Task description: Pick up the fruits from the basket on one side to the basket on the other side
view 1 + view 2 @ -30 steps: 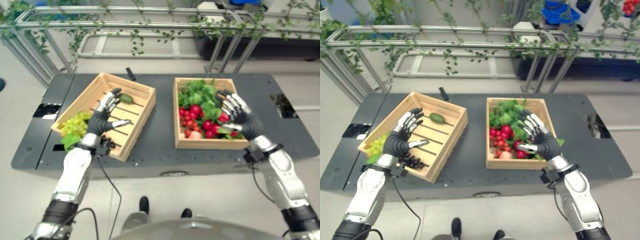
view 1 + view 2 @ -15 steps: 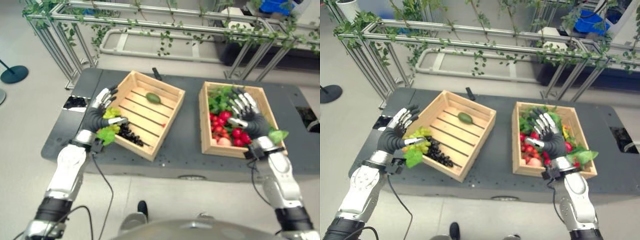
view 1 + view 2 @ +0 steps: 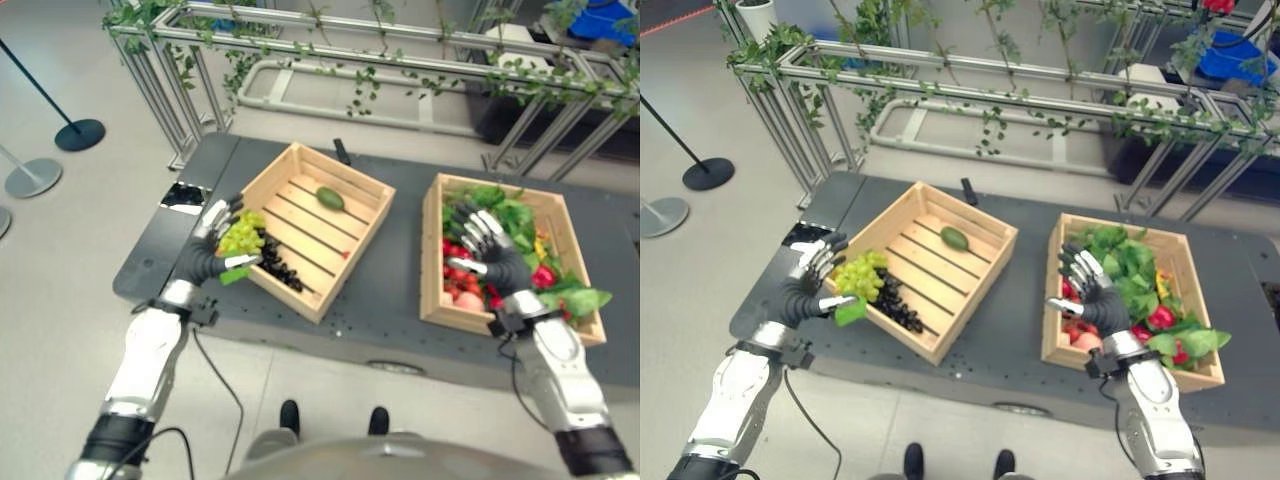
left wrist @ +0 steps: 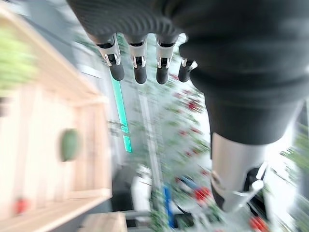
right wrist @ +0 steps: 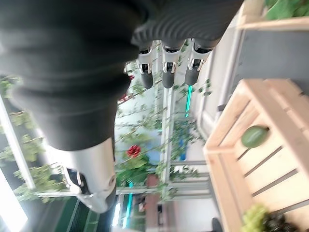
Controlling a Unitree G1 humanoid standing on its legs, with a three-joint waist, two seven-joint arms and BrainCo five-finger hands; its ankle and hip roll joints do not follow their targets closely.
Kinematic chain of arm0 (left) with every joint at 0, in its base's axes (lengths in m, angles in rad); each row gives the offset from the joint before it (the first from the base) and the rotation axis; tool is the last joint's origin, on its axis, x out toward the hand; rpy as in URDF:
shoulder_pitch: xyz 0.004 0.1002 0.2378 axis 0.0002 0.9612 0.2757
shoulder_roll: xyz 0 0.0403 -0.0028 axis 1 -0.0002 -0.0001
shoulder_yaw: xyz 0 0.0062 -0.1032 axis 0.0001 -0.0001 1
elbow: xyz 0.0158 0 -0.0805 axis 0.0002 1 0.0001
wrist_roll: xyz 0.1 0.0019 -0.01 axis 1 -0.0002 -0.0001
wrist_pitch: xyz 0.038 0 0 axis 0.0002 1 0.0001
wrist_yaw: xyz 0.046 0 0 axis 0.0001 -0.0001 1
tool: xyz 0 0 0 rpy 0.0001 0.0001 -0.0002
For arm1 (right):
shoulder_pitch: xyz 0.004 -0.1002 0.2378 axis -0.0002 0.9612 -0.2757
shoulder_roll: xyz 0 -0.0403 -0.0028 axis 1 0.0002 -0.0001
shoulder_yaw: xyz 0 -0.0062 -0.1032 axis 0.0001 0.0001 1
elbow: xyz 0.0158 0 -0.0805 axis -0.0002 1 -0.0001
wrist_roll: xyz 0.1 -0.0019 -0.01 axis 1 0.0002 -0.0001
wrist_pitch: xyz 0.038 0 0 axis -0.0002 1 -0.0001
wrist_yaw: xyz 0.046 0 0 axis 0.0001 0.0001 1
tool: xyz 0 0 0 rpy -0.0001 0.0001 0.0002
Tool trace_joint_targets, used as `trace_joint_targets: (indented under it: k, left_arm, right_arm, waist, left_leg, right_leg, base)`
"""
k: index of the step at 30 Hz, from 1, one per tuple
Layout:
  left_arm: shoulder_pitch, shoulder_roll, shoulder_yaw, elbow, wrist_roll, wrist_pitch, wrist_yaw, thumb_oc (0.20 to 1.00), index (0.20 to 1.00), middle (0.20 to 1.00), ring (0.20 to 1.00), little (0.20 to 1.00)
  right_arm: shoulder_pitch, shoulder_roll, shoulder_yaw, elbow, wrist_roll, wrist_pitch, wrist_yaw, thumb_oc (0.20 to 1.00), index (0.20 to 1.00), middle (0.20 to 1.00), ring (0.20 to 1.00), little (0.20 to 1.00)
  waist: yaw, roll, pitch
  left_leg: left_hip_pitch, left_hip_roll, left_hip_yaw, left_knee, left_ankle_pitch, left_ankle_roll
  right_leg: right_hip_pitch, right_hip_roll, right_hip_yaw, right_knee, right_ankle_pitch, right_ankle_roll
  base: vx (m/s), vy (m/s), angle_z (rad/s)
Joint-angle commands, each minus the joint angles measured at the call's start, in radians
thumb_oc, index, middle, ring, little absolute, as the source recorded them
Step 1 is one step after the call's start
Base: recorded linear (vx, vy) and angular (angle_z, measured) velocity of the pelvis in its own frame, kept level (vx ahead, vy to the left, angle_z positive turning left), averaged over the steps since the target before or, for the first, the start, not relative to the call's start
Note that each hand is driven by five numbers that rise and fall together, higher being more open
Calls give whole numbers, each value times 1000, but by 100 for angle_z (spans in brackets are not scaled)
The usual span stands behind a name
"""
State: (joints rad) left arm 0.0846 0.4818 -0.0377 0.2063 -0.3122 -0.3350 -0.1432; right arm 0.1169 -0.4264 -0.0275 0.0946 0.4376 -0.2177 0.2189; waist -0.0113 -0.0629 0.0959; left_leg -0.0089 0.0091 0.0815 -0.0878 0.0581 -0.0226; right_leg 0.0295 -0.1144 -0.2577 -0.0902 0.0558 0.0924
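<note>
- The right basket (image 3: 561, 262), well apart from the left basket (image 3: 930, 265) on the dark surface (image 3: 380, 305), held red fruits (image 3: 1162, 318) among green leaves (image 3: 1135, 262).
- The left basket held green grapes (image 3: 242, 236), dark grapes (image 3: 281, 273) and one green fruit (image 3: 955, 238) near its far corner.
- The right hand (image 3: 1092, 297) hovered over the right basket's near end, fingers spread and empty.
- The left hand (image 3: 208, 250) sat at the left basket's outer corner beside the green grapes, fingers straight, holding nothing.
- The red fruits looked small, round, smooth and bruisable; a gentle wrap around one body, clear of the leaves, would likely serve best.
</note>
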Motion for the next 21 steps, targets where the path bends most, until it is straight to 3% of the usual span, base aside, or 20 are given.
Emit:
trace_joint_targets:
  k: [1, 7, 14, 21]
  left_arm:
    - [-28, 12, 12, 70, 62, -30, 36, 1000, 1000, 1000, 1000, 1000]
    - [-15, -47, 1, 516, 200, -15, 141, 1000, 1000, 1000, 1000, 1000]
    - [7, -66, 5, 704, 281, -6, 168, 1000, 1000, 1000, 1000, 1000]
    - [-4, -114, 20, 863, 274, 48, 176, 1000, 1000, 1000, 1000, 1000]
  right_arm:
    - [-2, -6, -13, 13, -53, -58, -39, 1000, 1000, 1000, 1000, 1000]
    - [24, -1, 51, 282, -169, -72, -103, 1000, 1000, 1000, 1000, 1000]
    - [35, 10, 87, 477, -233, -65, -131, 1000, 1000, 1000, 1000, 1000]
    - [8, 45, 131, 766, -265, -22, -162, 1000, 1000, 1000, 1000, 1000]
  waist:
    - [-2, 1, -33]
    - [1, 3, -27]
    - [2, 6, -22]
    - [3, 9, -23]
  left_leg:
    - [44, -12, 22, 6, -94, -16]
    - [41, -11, 18, 5, -89, -20]
    - [43, -13, 21, 9, -94, -17]
    - [51, -13, 23, 11, -99, -14]
  right_leg:
    - [-19, -7, -34, 68, -68, 48]
    - [-8, -4, -45, 55, -73, 47]
    - [-7, -3, -35, 62, -76, 47]
    - [3, -3, -29, 63, -80, 46]
  base:
    - [25, -27, 3]
    - [12, -7, 3]
    - [8, 2, 1]
    - [20, 4, 0]
